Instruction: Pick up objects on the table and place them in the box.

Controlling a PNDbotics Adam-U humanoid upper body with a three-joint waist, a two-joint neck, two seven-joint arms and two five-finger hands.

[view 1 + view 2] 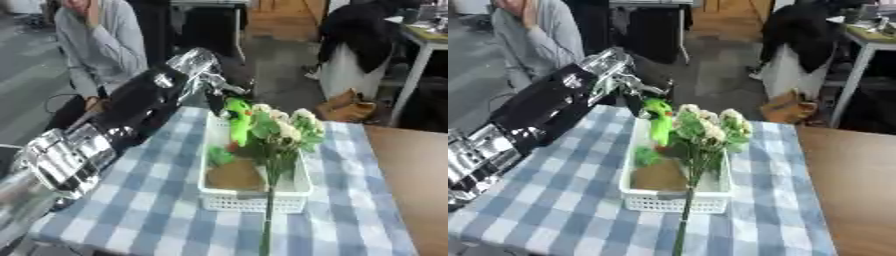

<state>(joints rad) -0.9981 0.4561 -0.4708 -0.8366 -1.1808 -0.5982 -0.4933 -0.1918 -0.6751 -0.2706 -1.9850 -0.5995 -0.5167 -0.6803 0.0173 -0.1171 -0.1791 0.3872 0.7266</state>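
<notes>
Blue-and-white checked cloth [149, 210] covers the surface; bare brown wood [411, 185] shows at right; a brown bag [347, 106] sits on the floor beyond.

1. A white box [254, 197] sits in the middle of the bench [149, 210], on a blue and white checked cloth [350, 210].
2. The left hand [216, 95] is over the far end of the box and holds a green toy [238, 122].
3. White flowers [284, 127] lie across the box, their stem [266, 225] pointing to the near edge.
4. A brown thing [233, 176] lies inside the box.
</notes>
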